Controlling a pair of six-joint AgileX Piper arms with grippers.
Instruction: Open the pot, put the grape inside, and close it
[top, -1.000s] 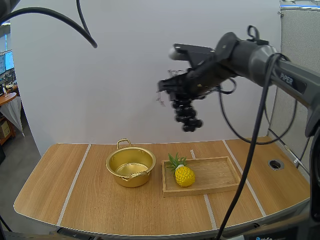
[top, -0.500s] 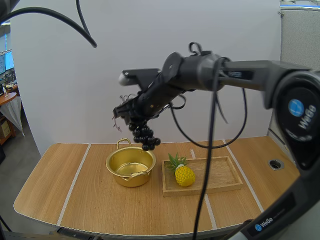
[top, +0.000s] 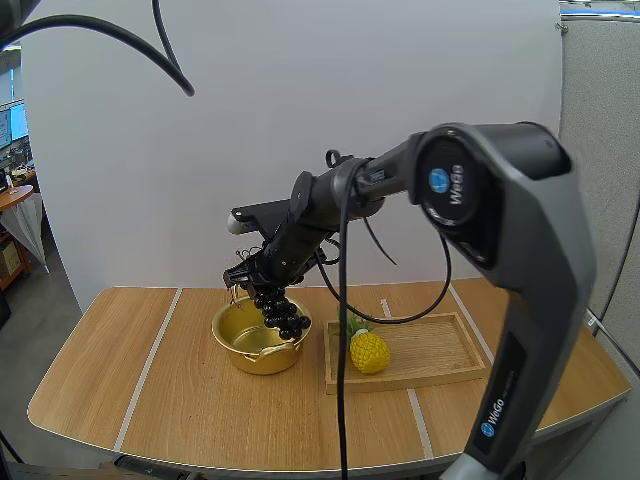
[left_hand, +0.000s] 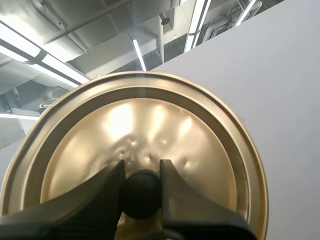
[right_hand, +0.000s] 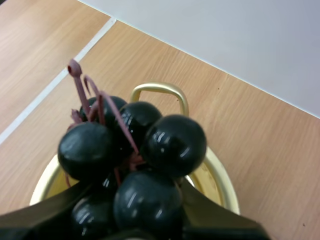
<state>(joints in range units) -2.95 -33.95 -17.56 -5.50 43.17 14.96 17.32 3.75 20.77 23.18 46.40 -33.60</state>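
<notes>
**Golden pot (top: 255, 360) open, dark grapes (top: 282, 313) hanging over its mouth**

The pot stands lidless at the middle of the desk (top: 180, 400), one loop handle on its far rim. The right fingers (right_hand: 205, 212) are clamped on the bunch of grapes from both sides, and the bunch hangs just over the pot's opening, toward its right side. Just right of the pot lies a wooden tray (top: 435, 345) with a yellow pineapple (top: 368, 352) at its left end, and the right arm reaches in over them. The left fingers (left_hand: 97, 195) pinch the black knob (left_hand: 141, 194) of the gold lid (left_hand: 150, 120). Half a second ago the grapes hung higher, above the pot's far-right rim. They are now lower and further over the opening.
</notes>
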